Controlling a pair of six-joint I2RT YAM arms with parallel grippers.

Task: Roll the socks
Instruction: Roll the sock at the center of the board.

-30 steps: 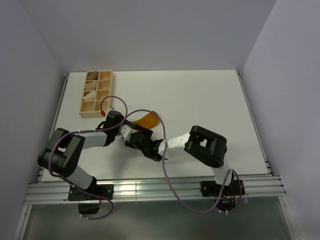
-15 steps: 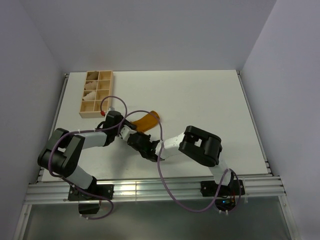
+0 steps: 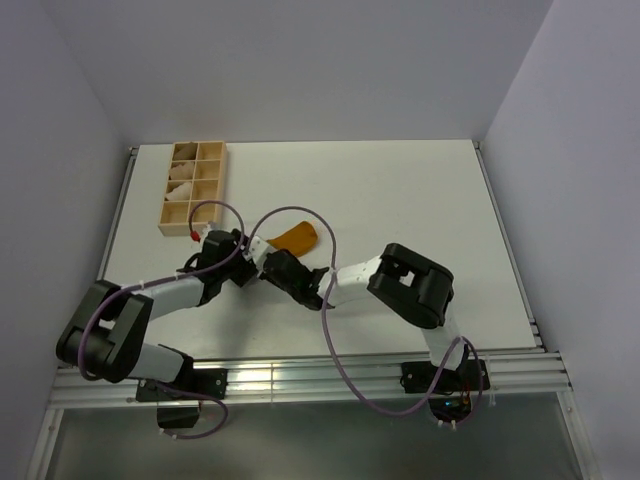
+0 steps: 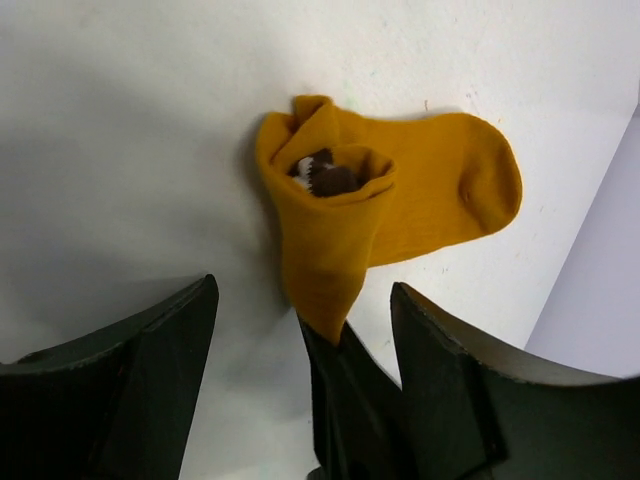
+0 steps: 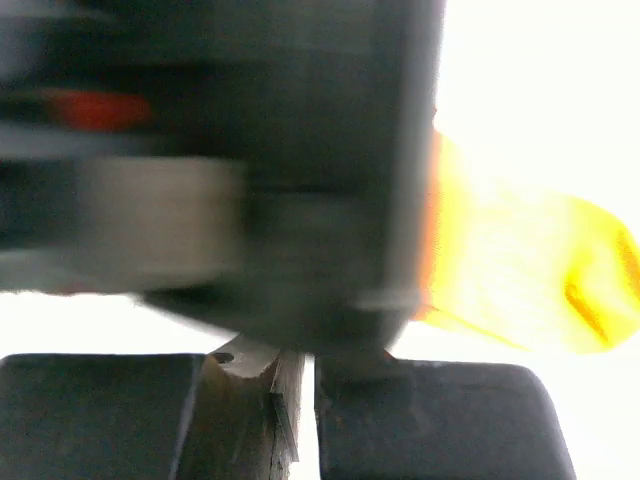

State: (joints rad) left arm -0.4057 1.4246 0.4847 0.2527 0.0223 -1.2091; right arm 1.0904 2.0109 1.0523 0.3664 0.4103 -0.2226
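The sock is lying on the desk, only partly rolled: the cuff end is curling into a loose cone and the toe is lying flat. The left gripper is holding its jaws spread, while the right gripper seems to be pinching the cone's tip.

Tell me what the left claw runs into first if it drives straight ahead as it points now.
The sock: its folded near end lies dead ahead of the open left claw, pinched there by the right claw. Depth is unclear, so the right claw may be touched about as soon.
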